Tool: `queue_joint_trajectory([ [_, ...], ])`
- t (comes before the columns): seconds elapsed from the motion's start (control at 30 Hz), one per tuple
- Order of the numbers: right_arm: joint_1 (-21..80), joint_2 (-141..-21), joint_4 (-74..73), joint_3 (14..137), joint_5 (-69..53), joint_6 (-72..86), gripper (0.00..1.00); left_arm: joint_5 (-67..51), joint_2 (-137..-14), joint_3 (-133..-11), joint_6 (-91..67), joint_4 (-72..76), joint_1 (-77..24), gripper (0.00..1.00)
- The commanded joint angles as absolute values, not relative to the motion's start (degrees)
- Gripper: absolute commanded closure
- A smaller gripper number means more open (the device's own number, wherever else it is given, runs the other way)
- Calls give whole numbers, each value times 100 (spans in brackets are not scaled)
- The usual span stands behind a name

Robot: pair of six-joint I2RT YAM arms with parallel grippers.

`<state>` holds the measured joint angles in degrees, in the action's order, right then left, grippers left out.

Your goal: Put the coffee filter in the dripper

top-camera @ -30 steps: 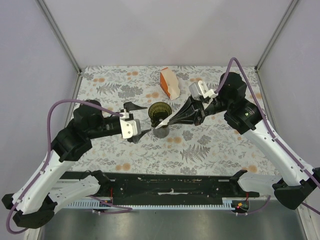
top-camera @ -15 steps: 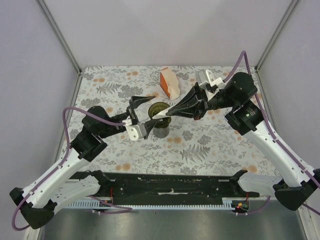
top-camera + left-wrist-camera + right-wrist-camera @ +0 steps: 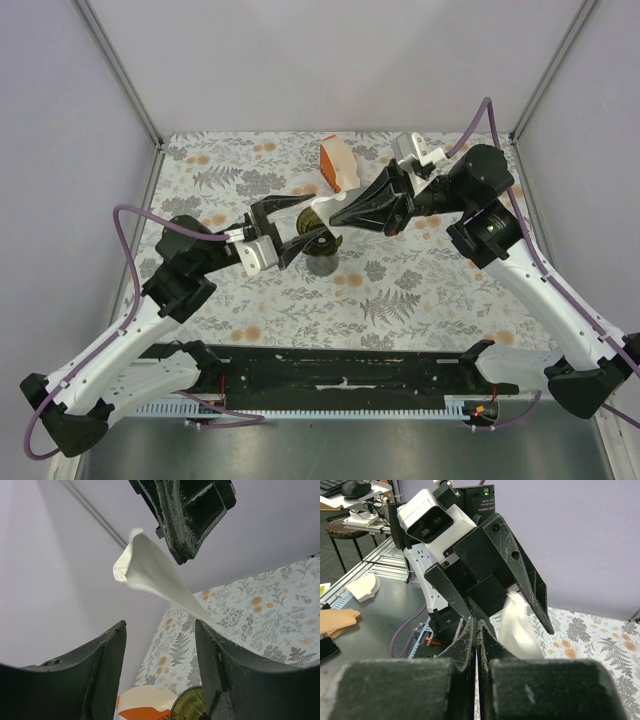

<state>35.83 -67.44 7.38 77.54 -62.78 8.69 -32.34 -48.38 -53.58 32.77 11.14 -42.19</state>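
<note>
The white paper coffee filter (image 3: 150,575) hangs in the air, pinched at one edge by my shut right gripper (image 3: 335,215). In the right wrist view the filter (image 3: 517,625) shows just right of the closed jaws of the right gripper (image 3: 477,625). My left gripper (image 3: 322,218) is open, its fingers (image 3: 107,670) either side of the filter's lower part without gripping it. The dark dripper (image 3: 320,245) stands on its grey cup below both grippers. Its rim (image 3: 192,705) shows at the bottom of the left wrist view.
The orange-and-cream pack (image 3: 338,165) stands behind the dripper and also shows in the left wrist view (image 3: 145,707). Both arms meet over the middle of the flowered table cloth (image 3: 420,290). Grey walls enclose the back and sides.
My right gripper has lifted the filter up and back from the dripper. My left arm has swung in toward it, and its open jaws now straddle the filter.
</note>
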Motion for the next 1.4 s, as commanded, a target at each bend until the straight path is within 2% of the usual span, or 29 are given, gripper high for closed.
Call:
queue_joint_trajectory([
  [0.0, 3595, -6812, 984, 7726, -6179, 976, 100, -3410, -4860, -5317, 2962, 1468, -4263, 36],
  [0.13, 3595, -6847, 906, 7769, -6117, 844, 100, -3393, -4852, -5326, 3128, 1266, -4263, 30],
  [0.23, 3577, -6969, 704, 7752, -6021, 538, 100, -3148, -4930, -5326, 3103, 1134, -4263, 32],
  [0.4, 3051, -7076, -973, 7928, -4582, 62, 99, -1058, -5256, -5607, 2796, 714, -4219, 28],
  [0.43, 2928, -6945, -1184, 7858, -4092, 131, 93, -1037, -5230, -5660, 2751, 547, -4184, 26],
  [0.47, 2814, -6839, -1395, 7744, -3556, 210, 81, -1115, -5177, -5678, 2707, 371, -4175, 25],
  [0.57, 2707, -6689, -2229, 7472, -1185, 369, 54, -1134, -5080, -5660, 2418, 71, -4166, 23],
  [0.73, 2663, -6925, -3812, 7296, 718, 860, 21, -774, -5001, -5607, 2145, 26, -4157, 20],
  [0.8, 2480, -6970, -4051, 7015, 1053, 1141, 4, -581, -4949, -5590, 2083, -132, -4157, 18],
  [1.07, 1013, -7461, -4034, 6013, 1933, 2766, 2, -26, -4457, -5195, 2171, -97, -4087, 15],
  [1.37, -649, -7576, -3253, 4510, 1407, 3454, 2, 132, -4324, -5010, 2145, -26, -4069, 14],
])
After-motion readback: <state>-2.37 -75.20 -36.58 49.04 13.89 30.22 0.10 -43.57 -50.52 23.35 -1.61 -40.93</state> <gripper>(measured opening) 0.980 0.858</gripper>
